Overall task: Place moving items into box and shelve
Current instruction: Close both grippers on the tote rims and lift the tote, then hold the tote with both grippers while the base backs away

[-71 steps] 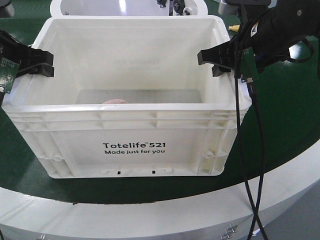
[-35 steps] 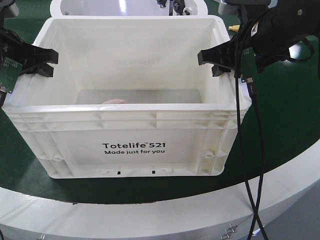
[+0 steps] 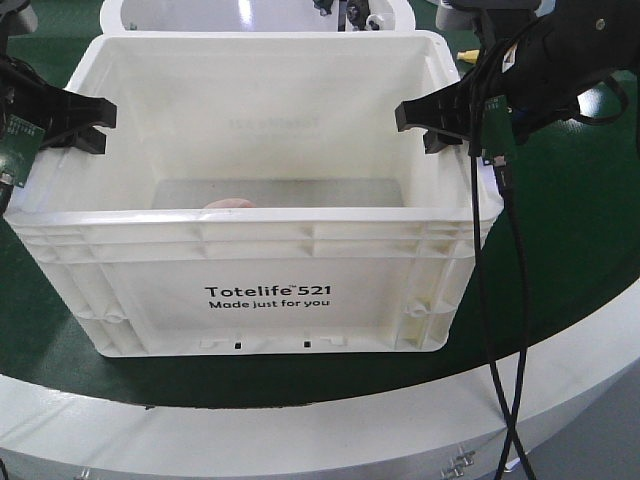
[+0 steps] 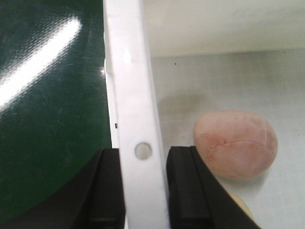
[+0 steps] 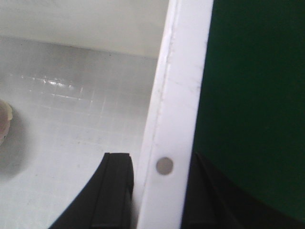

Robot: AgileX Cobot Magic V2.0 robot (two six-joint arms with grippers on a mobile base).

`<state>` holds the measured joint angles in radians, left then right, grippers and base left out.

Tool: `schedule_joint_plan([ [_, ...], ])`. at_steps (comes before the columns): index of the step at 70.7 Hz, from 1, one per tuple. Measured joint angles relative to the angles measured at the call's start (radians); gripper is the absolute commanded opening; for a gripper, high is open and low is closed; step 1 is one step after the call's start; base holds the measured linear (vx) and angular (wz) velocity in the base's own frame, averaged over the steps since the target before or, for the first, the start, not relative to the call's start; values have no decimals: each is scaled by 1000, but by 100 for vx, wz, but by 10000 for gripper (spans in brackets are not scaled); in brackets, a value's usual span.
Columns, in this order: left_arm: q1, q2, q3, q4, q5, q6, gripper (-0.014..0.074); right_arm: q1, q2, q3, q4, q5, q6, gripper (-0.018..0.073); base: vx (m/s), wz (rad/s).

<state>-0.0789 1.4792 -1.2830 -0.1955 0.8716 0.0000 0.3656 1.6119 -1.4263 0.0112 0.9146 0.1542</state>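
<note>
left gripper [image 4: 143, 191] and right gripper [image 5: 159, 191] each clamp opposite rims of the white crate [image 3: 260, 290] holding a pinkish lump [image 4: 236, 143].

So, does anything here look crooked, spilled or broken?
Nothing stands out. The crate stands upright and whole, the pink lump lies on its floor, and the left gripper and right gripper straddle opposite side walls.
</note>
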Motion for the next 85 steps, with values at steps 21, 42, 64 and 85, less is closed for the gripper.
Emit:
schedule_joint_plan([
  [21,8,-34,-51,-35,94,51,-24,0,-47,8,32,42,-11,-12,0,0],
  [42,9,-50,-73,-51,136,51,-23,0,-123,9,28,48,-11,-12,0,0],
  [64,9,-108,-73,-68,148,53,-20,0,-194,11,33,70,-11,-12,0,0],
  [85,9,-150,-73,-83,192,49,-20,0,-247,11,37,128,-11,-12,0,0],
])
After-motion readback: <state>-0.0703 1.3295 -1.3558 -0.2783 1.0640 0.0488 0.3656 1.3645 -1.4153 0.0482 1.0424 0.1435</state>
